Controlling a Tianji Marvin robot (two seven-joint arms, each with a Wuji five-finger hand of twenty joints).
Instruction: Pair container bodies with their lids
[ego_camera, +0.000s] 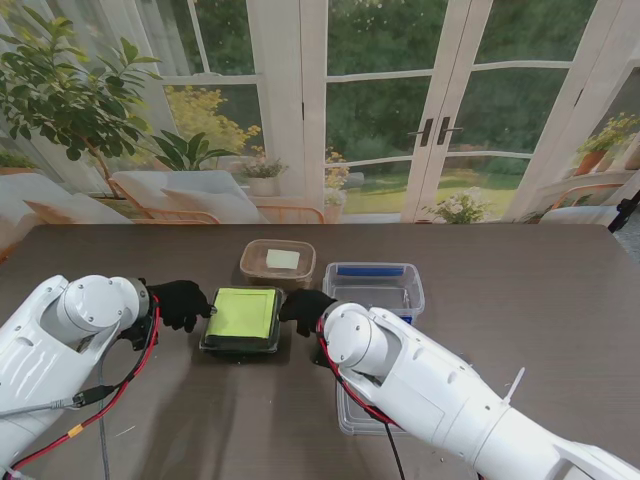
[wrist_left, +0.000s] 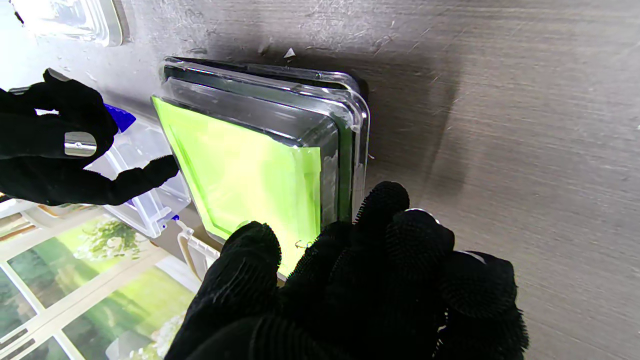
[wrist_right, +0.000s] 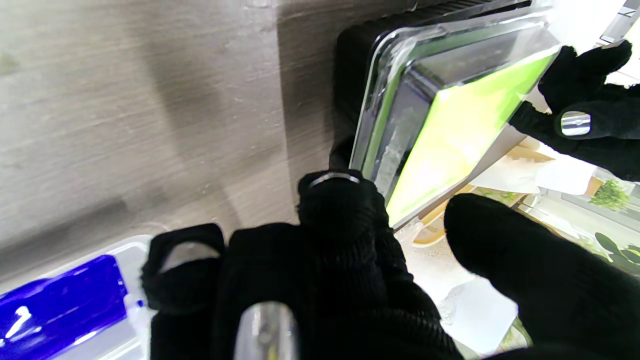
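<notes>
Fingers (wrist_left: 380, 210) of the left hand (ego_camera: 180, 300) are drawn close together at the left edge of the black container (ego_camera: 241, 322), their tips at the rim of its clear lid (wrist_left: 350, 115), with the thumb lying over the lid's green label (ego_camera: 244, 313); whether they actually clamp the rim cannot be told. Across that same container the right hand (ego_camera: 305, 306) meets the opposite edge, its fingers (wrist_right: 340, 200) bunched against the lid's rim and the thumb held apart over the green label, and again a firm grip cannot be made out. Seated on its black base, the lid covers the container completely, and the container stands flat on the dark wooden table (ego_camera: 520, 290), directly between the two hands. Just beyond the black container, farther from me, sits a tan container (ego_camera: 277, 262) with a pale label on its top, its near side close to the black one's far edge. To the right of the black container, past the right hand, is a clear plastic box (ego_camera: 373, 286) with a blue strip along its far rim. Nearer to me than that box, and to the right of the black container, a clear flat piece (ego_camera: 350, 415) lies on the table, mostly hidden under the right arm, so what it is cannot be told.
</notes>
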